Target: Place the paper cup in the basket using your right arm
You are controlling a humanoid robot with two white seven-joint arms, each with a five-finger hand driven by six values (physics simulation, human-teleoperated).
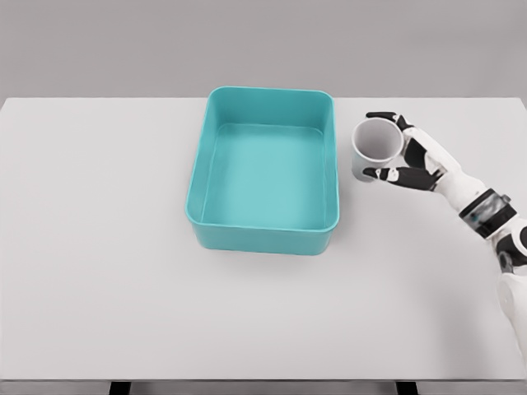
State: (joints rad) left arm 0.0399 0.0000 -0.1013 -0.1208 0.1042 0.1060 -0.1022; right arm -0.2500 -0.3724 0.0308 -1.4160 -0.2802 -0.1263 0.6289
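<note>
A white paper cup (375, 148) stands upright on the table just right of the basket, its open mouth facing up. My right hand (394, 150) comes in from the lower right and wraps the cup, with fingers (385, 117) curled behind the rim and the thumb in front of it. The teal rectangular basket (263, 230) sits in the middle of the table, with nothing inside. A narrow gap separates the cup from the basket's right wall.
The white table (99, 247) spreads wide to the left and in front of the basket. Its far edge runs just behind the basket and the cup.
</note>
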